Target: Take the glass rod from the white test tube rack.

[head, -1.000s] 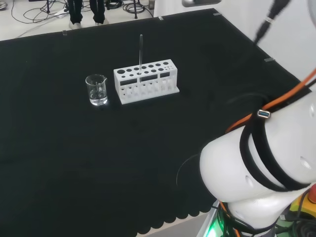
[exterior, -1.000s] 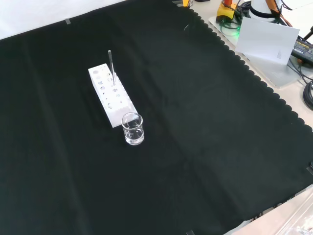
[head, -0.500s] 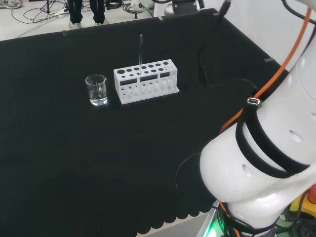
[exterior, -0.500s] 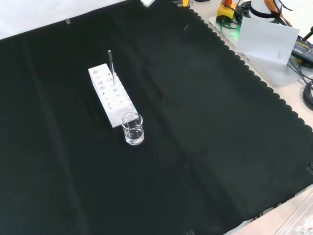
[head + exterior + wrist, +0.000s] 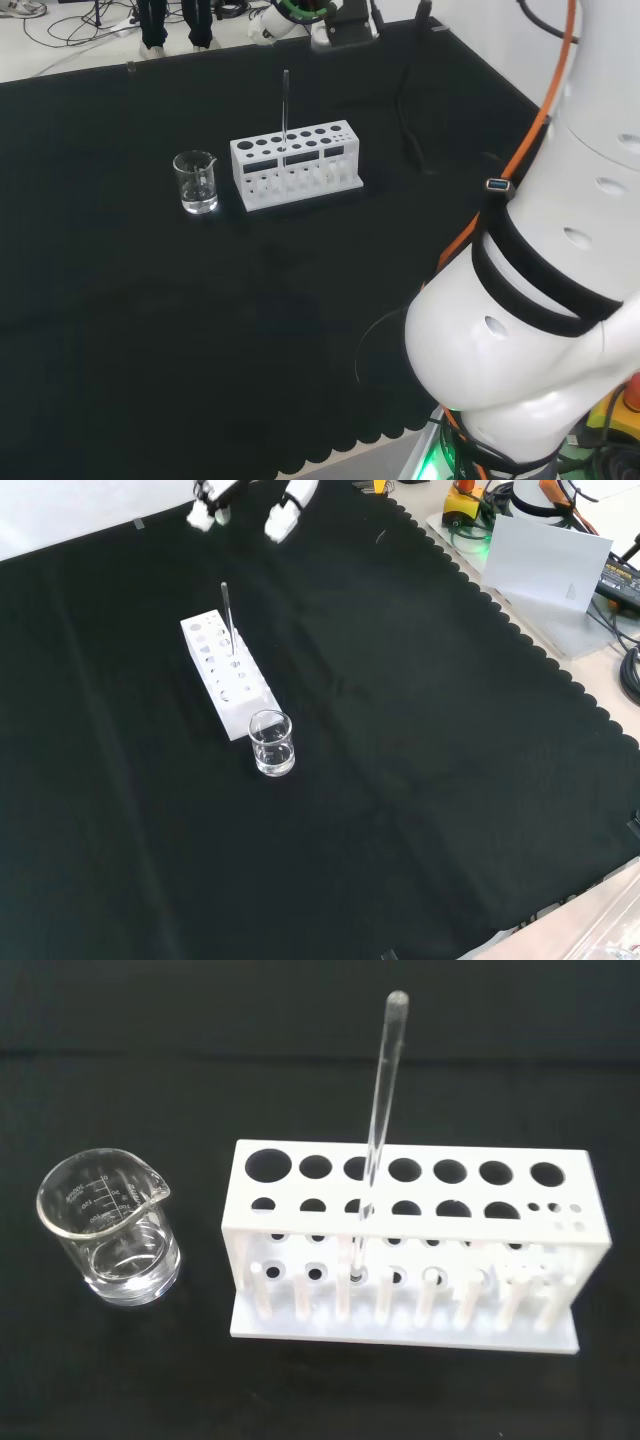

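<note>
thin clear glass rod [image 5: 376, 1120] stands upright in white plastic test tube rack [image 5: 420, 1250]; likely light, slick, brittle, so pinch its upper end. robot hand [image 5: 283, 510] well apart, empty, fingers look spread.

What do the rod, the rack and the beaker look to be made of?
The glass rod looks like clear glass: see-through, with a rounded glossy tip. The white test tube rack seems to be matte white plastic, opaque, with cleanly cut round holes. The beaker is clear and shiny with a pour spout and printed marks; glass or plastic, I cannot tell.
</note>
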`<state>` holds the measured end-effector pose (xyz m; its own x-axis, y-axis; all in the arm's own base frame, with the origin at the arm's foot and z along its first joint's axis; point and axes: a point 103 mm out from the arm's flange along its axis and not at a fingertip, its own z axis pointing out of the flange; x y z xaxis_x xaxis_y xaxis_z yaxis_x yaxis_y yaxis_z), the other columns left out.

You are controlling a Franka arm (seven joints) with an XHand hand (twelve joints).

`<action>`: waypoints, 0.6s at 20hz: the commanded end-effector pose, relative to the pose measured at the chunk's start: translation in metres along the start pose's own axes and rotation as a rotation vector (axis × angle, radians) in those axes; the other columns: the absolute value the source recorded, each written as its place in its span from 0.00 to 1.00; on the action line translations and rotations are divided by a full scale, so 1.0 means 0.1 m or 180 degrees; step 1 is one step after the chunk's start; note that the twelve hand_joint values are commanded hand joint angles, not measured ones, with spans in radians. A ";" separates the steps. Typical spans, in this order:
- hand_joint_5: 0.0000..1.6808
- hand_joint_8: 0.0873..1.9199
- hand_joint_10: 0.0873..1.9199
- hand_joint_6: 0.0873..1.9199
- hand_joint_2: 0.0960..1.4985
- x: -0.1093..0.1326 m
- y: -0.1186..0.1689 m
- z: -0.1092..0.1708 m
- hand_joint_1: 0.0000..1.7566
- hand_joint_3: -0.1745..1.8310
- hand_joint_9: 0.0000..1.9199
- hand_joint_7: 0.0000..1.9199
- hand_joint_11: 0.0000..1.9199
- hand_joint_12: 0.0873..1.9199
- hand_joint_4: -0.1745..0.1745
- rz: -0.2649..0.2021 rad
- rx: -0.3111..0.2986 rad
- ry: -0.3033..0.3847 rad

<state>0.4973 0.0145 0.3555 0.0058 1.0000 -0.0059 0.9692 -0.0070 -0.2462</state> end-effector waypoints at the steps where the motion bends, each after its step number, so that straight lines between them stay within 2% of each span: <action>1: 0.15 0.43 0.42 0.00 0.75 0.06 0.34 0.15 0.25 0.15 0.31 0.16 0.18 0.70 0.10 -0.0141 0.0074 -0.0101; 3: 0.16 0.43 0.42 0.00 0.75 0.03 0.38 0.27 0.25 0.15 0.32 0.17 0.19 0.70 0.09 -0.0132 0.0071 -0.0105; 4: 0.16 0.44 0.42 0.00 0.75 0.23 0.55 0.39 0.25 0.15 0.32 0.17 0.20 0.70 0.09 -0.0111 0.0117 -0.0209; 5: 0.16 0.44 0.42 0.00 0.75 0.29 0.63 0.47 0.25 0.16 0.33 0.18 0.21 0.70 0.09 -0.0108 0.0133 -0.0234; 8: 0.18 0.44 0.43 0.00 0.75 0.17 0.64 0.58 0.25 0.16 0.34 0.20 0.22 0.69 0.08 -0.0146 0.0095 -0.0149; 12: 0.19 0.45 0.43 0.00 0.75 -0.02 0.64 0.63 0.24 0.16 0.35 0.21 0.23 0.69 0.07 -0.0162 0.0166 -0.0120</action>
<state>0.5335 0.0237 0.2908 -0.0394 0.9988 -0.0302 0.9526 0.0284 -0.3029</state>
